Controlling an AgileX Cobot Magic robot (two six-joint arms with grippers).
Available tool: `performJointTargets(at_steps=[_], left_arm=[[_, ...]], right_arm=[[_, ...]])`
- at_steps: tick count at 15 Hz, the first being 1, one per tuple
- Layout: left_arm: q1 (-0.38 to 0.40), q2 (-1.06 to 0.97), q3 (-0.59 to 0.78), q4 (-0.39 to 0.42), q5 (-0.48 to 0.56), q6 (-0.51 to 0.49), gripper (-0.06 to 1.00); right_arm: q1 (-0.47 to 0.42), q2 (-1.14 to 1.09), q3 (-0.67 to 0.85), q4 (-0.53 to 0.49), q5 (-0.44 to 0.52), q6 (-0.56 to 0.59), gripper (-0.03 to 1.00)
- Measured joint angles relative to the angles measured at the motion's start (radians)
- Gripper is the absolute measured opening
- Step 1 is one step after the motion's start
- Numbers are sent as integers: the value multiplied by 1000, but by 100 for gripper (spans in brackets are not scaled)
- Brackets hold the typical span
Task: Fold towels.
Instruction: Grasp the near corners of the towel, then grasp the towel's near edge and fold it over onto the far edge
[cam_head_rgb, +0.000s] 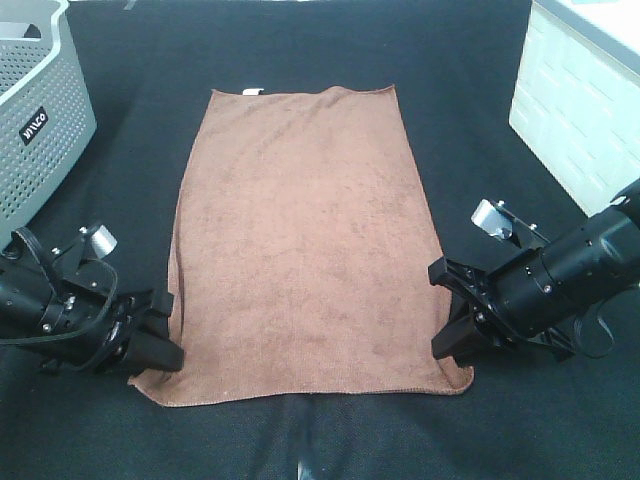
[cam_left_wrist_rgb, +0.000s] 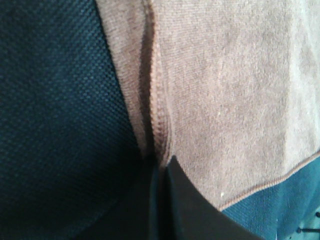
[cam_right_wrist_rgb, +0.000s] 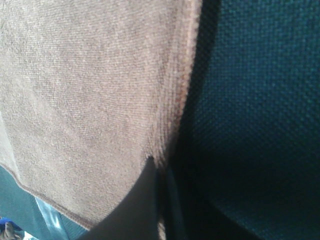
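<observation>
Slip risk: left gripper (cam_head_rgb: 166, 338) and right gripper (cam_head_rgb: 447, 338) clamp only lower-frame hems of the brown towel (cam_head_rgb: 300, 230); lift unevenly and you lose one.

Towel (cam_head_rgb: 305, 245) lies flat; left gripper (cam_head_rgb: 158, 345) and right gripper (cam_head_rgb: 452, 340) pinch its near corners

The black woven-cloth tabletop (cam_head_rgb: 470, 120) carries a reddish-brown rectangular terry towel (cam_head_rgb: 305, 250) spread flat at its middle, long sides running near to far, its small white tag (cam_head_rgb: 253, 92) on the far short edge. A grey perforated plastic basket (cam_head_rgb: 40, 120) stands far left, and a white brick-patterned box (cam_head_rgb: 575, 110) far right.
</observation>
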Motion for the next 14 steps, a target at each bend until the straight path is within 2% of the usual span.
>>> performJointTargets(at_steps=[2,4,6,9,14], left_arm=[[0,-23,12,62,3,-55,0],[0,-96,50,143,3,-120,0],[0,-181,85,227,5,-192,0],[0,-331,168,402,32,-352,0],[0,-509,319,427,62,-441,0]], right_arm=[[0,-23,3,-59,14,66,0],[0,-81,3,-177,36,165,0],[0,-159,4,-288,98,258,0],[2,-277,92,-343,159,317,0],[2,-409,269,-330,159,318,0]])
